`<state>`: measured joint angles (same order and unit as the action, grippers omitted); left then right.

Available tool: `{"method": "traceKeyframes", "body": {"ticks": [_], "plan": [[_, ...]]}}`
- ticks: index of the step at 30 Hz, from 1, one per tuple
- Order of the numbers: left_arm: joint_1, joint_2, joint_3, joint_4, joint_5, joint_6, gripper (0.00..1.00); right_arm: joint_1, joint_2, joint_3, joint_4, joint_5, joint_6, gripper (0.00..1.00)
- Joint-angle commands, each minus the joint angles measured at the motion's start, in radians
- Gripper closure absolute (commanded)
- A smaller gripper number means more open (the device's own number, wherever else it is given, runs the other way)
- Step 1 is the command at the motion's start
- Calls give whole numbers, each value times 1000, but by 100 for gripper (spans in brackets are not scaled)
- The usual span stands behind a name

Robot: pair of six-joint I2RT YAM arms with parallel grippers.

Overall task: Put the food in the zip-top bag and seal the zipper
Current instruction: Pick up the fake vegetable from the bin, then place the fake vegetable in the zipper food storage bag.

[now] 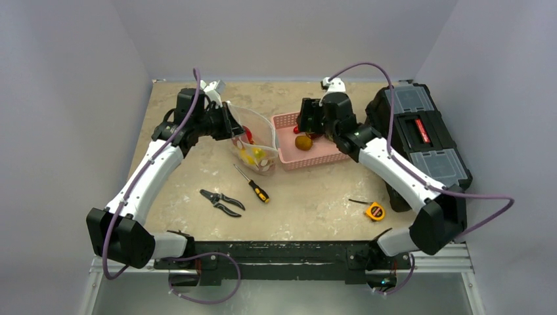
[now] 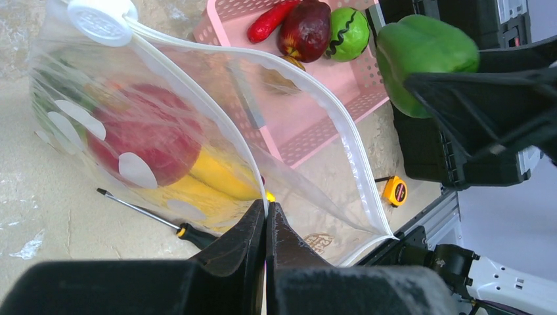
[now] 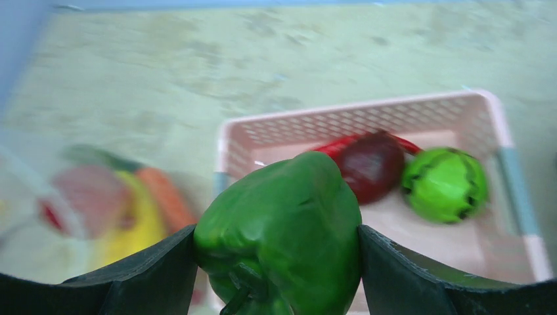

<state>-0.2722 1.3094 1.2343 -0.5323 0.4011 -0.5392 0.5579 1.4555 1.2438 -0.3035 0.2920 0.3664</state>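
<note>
Left end effector (image 2: 266, 223) pinched narrow on the zipper (image 2: 226, 141), so the zip-top bag (image 2: 131, 131) mouth gapes for loading. Right end effector (image 3: 279, 262) clamps the green pepper (image 3: 282, 223) over the pink basket (image 3: 355, 111). Bag sits at the basket's 9 o'clock on the counter (image 1: 309, 203).

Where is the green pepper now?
Right wrist view: the green pepper is clamped in the right jaws, over the pink basket, on its side nearest the zip-top bag.

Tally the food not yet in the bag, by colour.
Green: 2, bell pepper, round green piece
Red: 1, chili pepper
Dark red: 1, dark red piece
Yellow-brown: 1, yellow-brown piece
Total: 5
</note>
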Motion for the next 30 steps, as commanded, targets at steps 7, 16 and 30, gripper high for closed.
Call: {"method": "traceKeyframes", "body": {"ticks": [7,16,30], "plan": [[1,-11,30,46,34,-6,100,38,-89,40,333,-577,181,85],[0,-28,27,46,26,-2,100,178,92,264,147,-546,70,83],[1,-31,27,47,30,-3,100,203,162,309,-23,-414,6,44]]}}
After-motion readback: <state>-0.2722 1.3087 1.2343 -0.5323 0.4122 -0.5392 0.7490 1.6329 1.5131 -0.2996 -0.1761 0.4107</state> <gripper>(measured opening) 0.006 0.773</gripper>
